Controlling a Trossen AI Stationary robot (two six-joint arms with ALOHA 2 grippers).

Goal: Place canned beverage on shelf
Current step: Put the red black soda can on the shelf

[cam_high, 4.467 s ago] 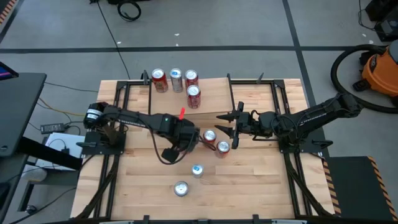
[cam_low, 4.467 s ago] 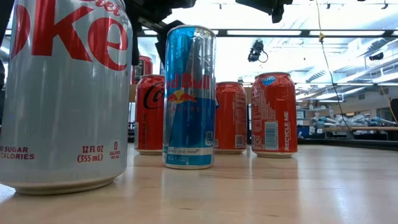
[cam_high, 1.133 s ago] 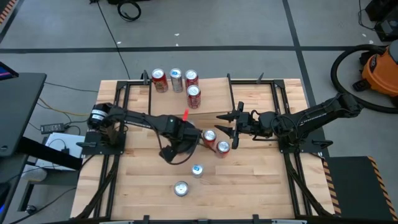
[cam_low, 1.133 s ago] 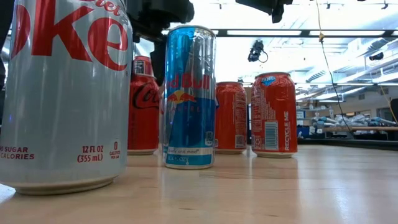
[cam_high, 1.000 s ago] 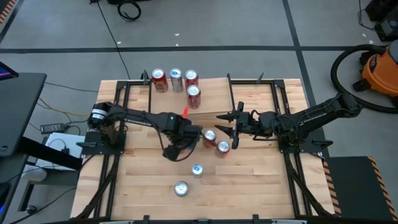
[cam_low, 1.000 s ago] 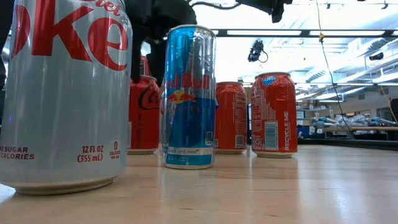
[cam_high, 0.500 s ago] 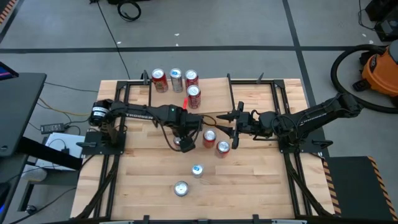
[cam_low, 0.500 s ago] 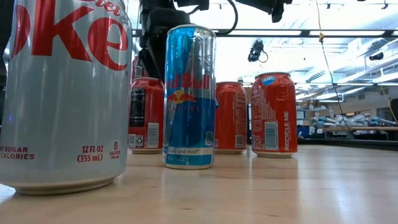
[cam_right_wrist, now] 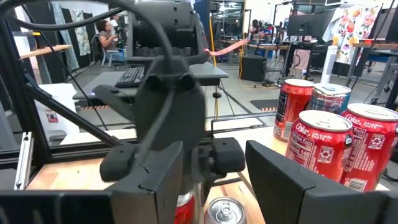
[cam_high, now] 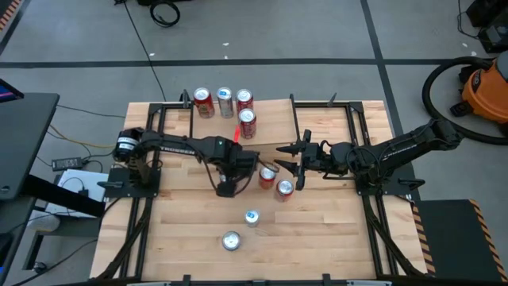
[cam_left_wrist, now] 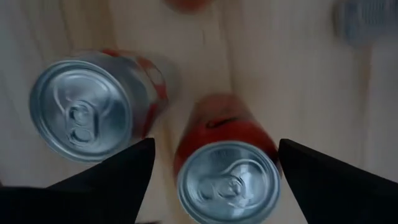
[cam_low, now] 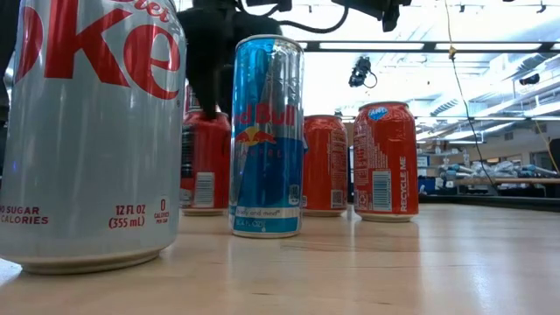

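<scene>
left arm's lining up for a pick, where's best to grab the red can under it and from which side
Grip the red can around its round side wall just below the rim, coming straight down from above. It stands upright with its lid facing up, and the left gripper hangs over it with open fingers on either side. Another can stands close beside it, so keep the fingers clear of that neighbour.

Wooden table (cam_high: pixel 333 238) with four upright cans (cam_high: pixel 225 107) on the shelf (cam_high: pixel 270 123); five cans (cam_high: pixel 252 216) on bare tabletop
</scene>
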